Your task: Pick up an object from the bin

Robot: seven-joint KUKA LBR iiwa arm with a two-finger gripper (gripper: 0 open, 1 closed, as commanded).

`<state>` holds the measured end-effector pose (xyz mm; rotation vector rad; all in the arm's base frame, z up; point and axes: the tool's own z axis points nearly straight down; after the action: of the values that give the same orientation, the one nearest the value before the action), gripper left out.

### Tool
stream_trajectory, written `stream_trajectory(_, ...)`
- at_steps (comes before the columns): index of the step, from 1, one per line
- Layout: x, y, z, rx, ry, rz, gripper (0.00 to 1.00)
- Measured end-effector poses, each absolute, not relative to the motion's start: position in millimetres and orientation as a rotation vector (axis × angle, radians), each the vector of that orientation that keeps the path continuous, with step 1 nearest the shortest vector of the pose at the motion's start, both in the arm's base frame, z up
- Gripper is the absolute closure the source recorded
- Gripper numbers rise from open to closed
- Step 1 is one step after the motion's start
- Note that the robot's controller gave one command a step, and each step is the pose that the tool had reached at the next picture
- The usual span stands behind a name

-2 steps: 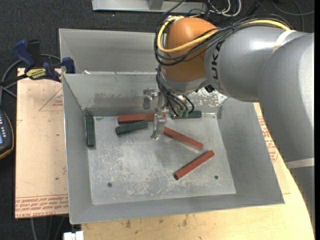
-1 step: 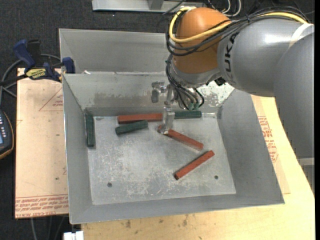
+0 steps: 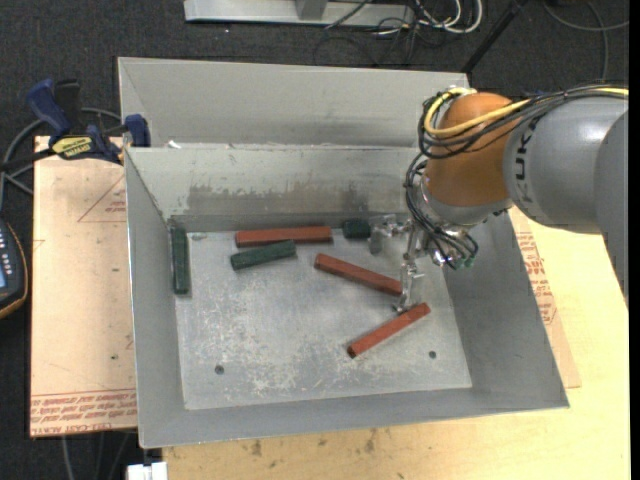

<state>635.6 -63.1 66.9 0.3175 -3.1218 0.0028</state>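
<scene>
One red-brown bar — long, slim, square-edged — gripper at its right end; grip state indiscernible.

We look down on the bin from above, slightly off to one side; whole bin in frame, arm enters from right.

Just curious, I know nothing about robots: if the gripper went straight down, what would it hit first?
The gripper would likely meet the right end of the front red-brown stick; depth is unclear, so perhaps the middle red-brown stick instead.
</scene>
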Motion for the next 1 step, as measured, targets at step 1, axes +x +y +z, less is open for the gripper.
stream_trajectory(1, 638.0, -57.8, 70.8, 0.327, -3.126, -0.002, 1.0)
